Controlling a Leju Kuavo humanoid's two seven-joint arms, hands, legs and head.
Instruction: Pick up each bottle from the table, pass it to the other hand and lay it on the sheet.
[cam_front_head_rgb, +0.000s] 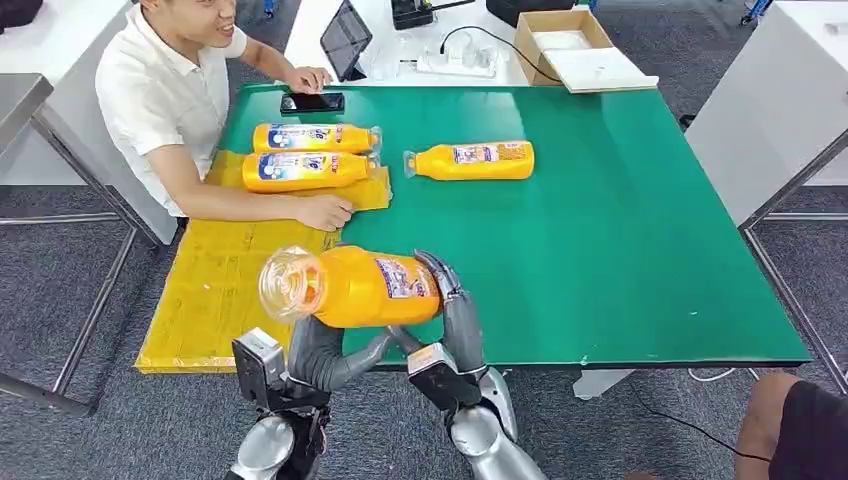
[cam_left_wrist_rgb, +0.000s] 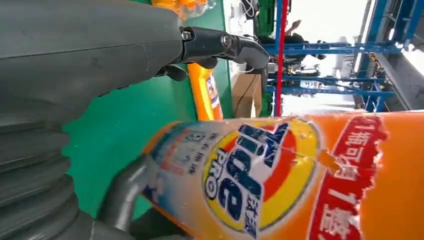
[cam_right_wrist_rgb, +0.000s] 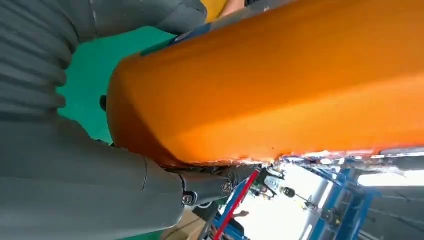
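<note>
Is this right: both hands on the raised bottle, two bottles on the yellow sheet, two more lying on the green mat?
Not quite: just one bottle lies on the green mat, as the head view shows. The rest stands: left hand and right hand hold the raised bottle, two bottles on the yellow sheet.

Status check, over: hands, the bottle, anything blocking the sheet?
Both hands on the held bottle: right hand at its base, left hand under it, mid-handover. Two bottles lie on yellow sheet; one bottle on the table. Person's hand rests on sheet.
</note>
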